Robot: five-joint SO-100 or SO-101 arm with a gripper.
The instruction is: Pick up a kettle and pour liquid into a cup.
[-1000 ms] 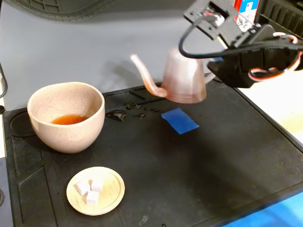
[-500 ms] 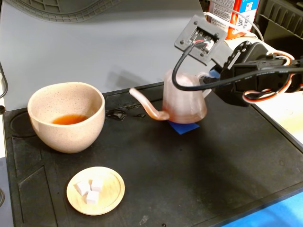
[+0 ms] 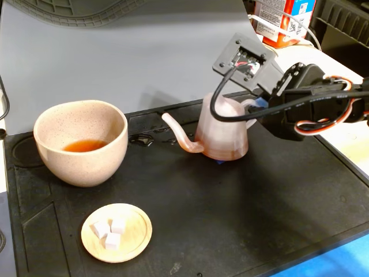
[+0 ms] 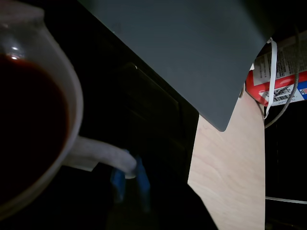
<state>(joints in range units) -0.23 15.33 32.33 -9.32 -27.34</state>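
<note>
My pincer (image 3: 253, 109) reaches in from the surface's right edge and pinches the loop handle of the kettle (image 3: 222, 135), which sits near the back edge of the black surface (image 3: 230, 219). Its spout points left toward the cup (image 3: 81, 141) by the left edge — a line-up suited to pouring. Some liquid (image 3: 83, 145) already lies in the cup — more darkens the kettle's body in the wrist view.

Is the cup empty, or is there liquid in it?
Not empty: the cup holds a shallow pool of reddish-brown liquid at its bottom.
</note>
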